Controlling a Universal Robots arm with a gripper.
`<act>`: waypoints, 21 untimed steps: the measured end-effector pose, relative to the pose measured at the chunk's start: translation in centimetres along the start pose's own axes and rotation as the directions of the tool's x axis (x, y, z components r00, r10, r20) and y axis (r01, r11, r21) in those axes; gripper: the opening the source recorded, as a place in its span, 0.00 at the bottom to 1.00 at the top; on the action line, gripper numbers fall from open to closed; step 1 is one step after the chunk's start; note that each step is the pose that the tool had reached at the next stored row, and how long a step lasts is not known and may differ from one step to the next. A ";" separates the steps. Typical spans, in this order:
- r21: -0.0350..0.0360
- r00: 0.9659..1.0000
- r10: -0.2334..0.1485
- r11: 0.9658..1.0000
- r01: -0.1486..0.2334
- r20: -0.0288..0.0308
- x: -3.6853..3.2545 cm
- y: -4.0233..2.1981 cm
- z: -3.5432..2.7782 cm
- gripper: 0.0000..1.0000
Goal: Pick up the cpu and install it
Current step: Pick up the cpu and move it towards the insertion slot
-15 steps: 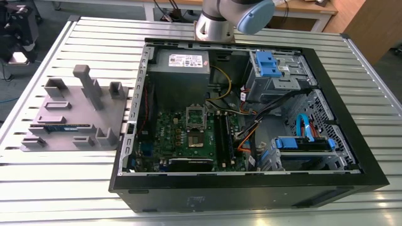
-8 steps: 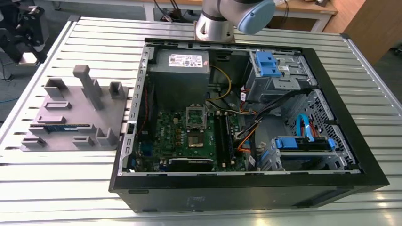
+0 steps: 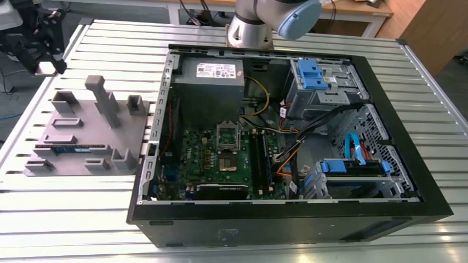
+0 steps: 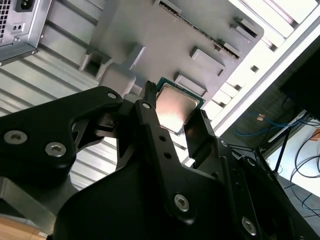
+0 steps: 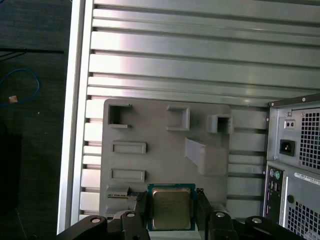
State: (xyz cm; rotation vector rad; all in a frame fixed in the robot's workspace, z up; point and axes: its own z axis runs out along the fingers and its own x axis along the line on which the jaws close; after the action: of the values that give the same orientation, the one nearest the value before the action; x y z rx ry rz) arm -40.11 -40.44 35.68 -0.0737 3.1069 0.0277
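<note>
My gripper (image 5: 171, 212) is shut on the cpu (image 5: 171, 206), a small square chip with a shiny metal top and a green rim. Black fingers (image 5: 141, 210) press on two opposite sides of it. In the second wrist view the cpu (image 4: 176, 104) sits between the fingers (image 4: 149, 117), held in the air over the grey tray (image 4: 150, 35). In the exterior view the gripper (image 3: 45, 67) hangs at the far left, above the table beside the tray (image 3: 91, 129). The open socket (image 3: 228, 134) lies on the green motherboard inside the open computer case (image 3: 292, 216).
The tray (image 5: 165, 150) carries raised holders and a blue-green memory stick (image 3: 73, 148). The case holds a grey power supply (image 3: 212, 74), blue drive bays (image 3: 310, 74) and loose cables. Its back panel (image 5: 295, 165) stands close to the tray. The slatted metal table (image 3: 73, 213) ends just beyond the gripper.
</note>
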 end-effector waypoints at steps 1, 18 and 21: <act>0.000 1.000 0.000 1.000 0.000 0.000 -0.24 -0.01 0.01 0.47; 0.000 1.000 0.000 1.000 0.000 0.000 -4.08 -0.19 0.17 0.47; 0.000 1.000 0.000 1.000 0.000 0.000 -4.50 -0.21 0.18 0.47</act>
State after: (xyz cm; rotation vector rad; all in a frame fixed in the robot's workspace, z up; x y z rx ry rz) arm -35.61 -40.44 35.65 -0.0737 3.1069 0.0277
